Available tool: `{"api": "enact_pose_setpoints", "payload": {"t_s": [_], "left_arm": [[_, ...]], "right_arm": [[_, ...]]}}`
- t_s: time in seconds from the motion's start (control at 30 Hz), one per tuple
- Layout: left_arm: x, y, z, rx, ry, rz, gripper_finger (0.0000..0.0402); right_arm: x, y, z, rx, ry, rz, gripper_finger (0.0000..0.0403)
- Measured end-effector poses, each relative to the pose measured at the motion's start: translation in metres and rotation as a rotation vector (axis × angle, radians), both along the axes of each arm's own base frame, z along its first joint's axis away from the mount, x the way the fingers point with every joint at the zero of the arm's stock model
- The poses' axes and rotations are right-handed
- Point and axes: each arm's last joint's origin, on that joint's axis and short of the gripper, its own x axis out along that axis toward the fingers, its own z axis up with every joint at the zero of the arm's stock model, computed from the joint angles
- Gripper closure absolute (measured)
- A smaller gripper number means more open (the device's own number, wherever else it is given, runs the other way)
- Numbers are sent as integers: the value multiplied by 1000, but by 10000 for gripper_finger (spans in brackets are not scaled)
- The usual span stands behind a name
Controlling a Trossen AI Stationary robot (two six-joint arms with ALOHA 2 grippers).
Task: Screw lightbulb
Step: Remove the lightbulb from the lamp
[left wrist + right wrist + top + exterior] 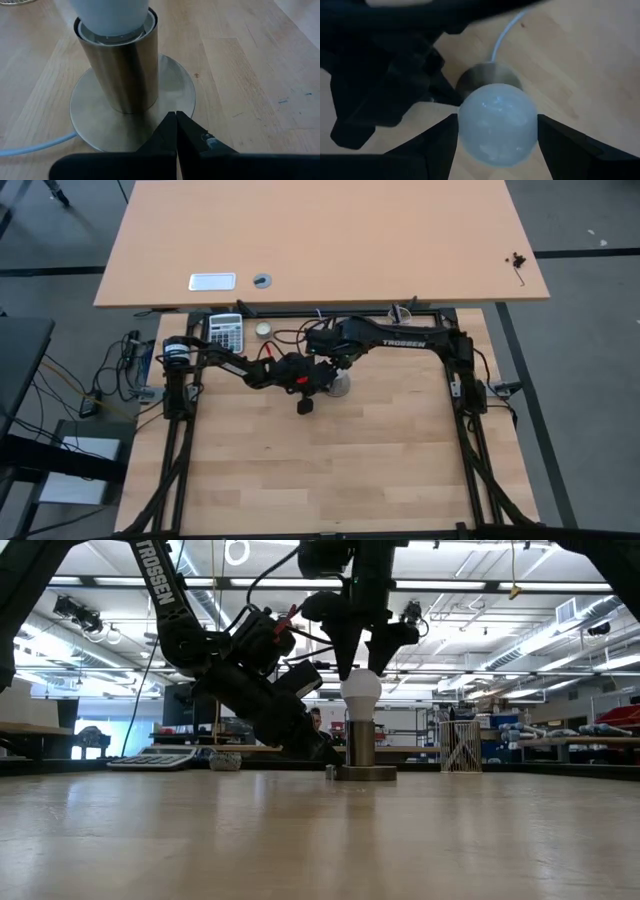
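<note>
The right gripper (pixel 497 150) hangs directly above the lightbulb (pixel 497 124), its two dark fingers (pixel 436 146) spread wide on either side of the white globe. In the right wrist view they stand just beside the glass; whether they touch it cannot be told. In the low view the same gripper (pixel 358 658) points straight down, its tips at the top of the bulb (pixel 361 693).

The lightbulb is a single one: a smooth, matt white, rounded globe, seated upright in the socket (pixel 120 70). Its screw end is hidden inside the socket's tube, and only the white lower curve shows above the rim in the left wrist view (pixel 110 15).

The left gripper (pixel 176 131) lies low at the tabletop (pixel 250 75), its fingers pressed together with nothing between them, the tips resting on the edge of the socket's round metal base. One socket stands there, a brushed steel cylinder on a flat disc, with one thin white cord (pixel 30 146) running off from the disc.

Farther back on the tabletop lie one calculator (pixel 226 332) and one small round pale tin (pixel 263 329).
</note>
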Motion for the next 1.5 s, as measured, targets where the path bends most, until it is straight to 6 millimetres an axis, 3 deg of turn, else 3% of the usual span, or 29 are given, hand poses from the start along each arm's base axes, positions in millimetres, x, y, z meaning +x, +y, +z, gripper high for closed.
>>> {"api": "enact_pose_setpoints", "payload": {"t_s": [0.23,0.33,0.47,0.53,0.77,0.97,1.2,1.3,1.5], "left_arm": [[0,0,0,0,0,-1,400],[0,0,0,0,0,-2,400],[0,0,0,0,-1,-2,400],[0,0,0,0,0,-2,400],[0,0,0,3,-1,-4,400],[0,0,0,4,1,-5,400],[0,0,0,1,0,-9,400],[0,0,0,0,0,-8,400],[0,0,0,1,-1,-7,400]], "right_arm": [[1,-2,-2,2,19,120,145],[0,-3,-3,-24,53,379,153],[-3,-3,-4,-90,145,908,161],[-4,-3,-4,-118,190,1086,164],[-4,0,-3,-154,226,1220,163],[-7,15,7,-225,243,1234,157],[-12,25,21,-251,189,1045,142],[-11,25,20,-234,161,889,137],[-11,22,21,-88,37,410,135]]}}
